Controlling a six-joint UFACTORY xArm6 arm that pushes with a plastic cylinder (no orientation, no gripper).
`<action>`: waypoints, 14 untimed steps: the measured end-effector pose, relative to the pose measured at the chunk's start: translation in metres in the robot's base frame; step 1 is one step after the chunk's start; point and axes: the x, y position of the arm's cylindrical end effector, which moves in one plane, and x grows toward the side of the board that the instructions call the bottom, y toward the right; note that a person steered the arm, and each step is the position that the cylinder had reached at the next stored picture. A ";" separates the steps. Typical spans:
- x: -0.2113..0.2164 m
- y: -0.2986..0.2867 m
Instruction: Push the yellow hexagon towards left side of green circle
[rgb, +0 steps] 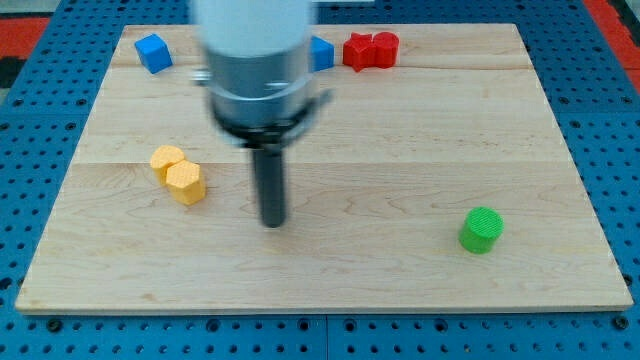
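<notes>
Barely started: yellow hexagon (185, 183) is sitting well left of green circle (482, 229), touching 1 other yellow block (167, 160), while my tip (273, 222), gripping nothing, is hanging apart, between hexagon and circle.

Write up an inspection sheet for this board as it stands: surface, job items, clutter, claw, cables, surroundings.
Surface: pale wooden board, flat, blocks scattered on it.
Job's things: yellow hexagon at the view's left, touching a second yellow block behind it; green circle at the view's lower right, standing alone.
Clutter: blue cube at the top left; another blue block partly hidden by the arm; red block at the top.
Claw: none fitted; my tip rests to the right of the yellow hexagon, apart from it.
Cables: nothing seen.
Surroundings: blue perforated table around the board.
</notes>
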 end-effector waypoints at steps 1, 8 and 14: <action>-0.004 -0.081; -0.045 -0.093; 0.024 -0.023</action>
